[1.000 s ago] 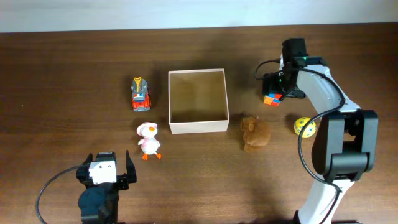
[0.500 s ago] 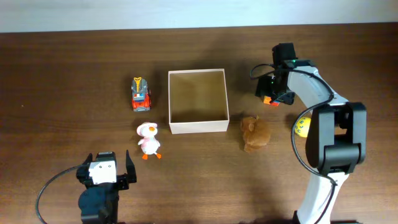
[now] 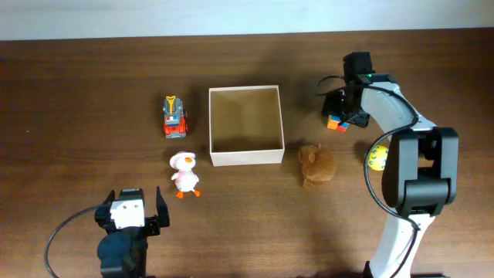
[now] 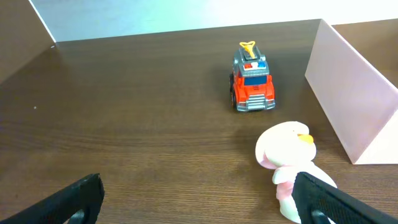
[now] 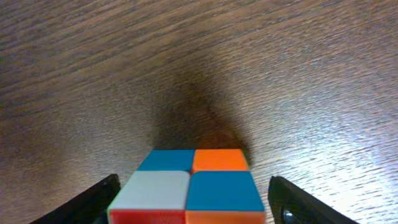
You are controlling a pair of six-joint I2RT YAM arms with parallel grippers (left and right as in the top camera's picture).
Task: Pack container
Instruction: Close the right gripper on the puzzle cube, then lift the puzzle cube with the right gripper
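Observation:
The container (image 3: 247, 157), a shallow square box with white walls and a tan inside, stands empty at mid-table; its side wall (image 4: 354, 99) shows in the left wrist view. A small multicoloured cube (image 3: 336, 122) lies on the wood to its right. My right gripper (image 3: 344, 113) is lowered over that cube. In the right wrist view the cube (image 5: 193, 183) sits between the two fingers of the right gripper (image 5: 194, 202), which is open, with a gap at the right finger. My left gripper (image 3: 130, 211) rests open near the front left, holding nothing (image 4: 199, 202).
A red toy fire truck (image 3: 174, 116) and a white-and-pink duck (image 3: 184, 173) stand left of the box; the duck (image 4: 286, 155) is near my left gripper's right finger. A brown plush (image 3: 316, 164) and a yellow ball (image 3: 376, 157) lie right of the box.
My right gripper has shifted slightly left over the cube and its fingers have drawn closer together around it. The left arm and the other toys have not moved.

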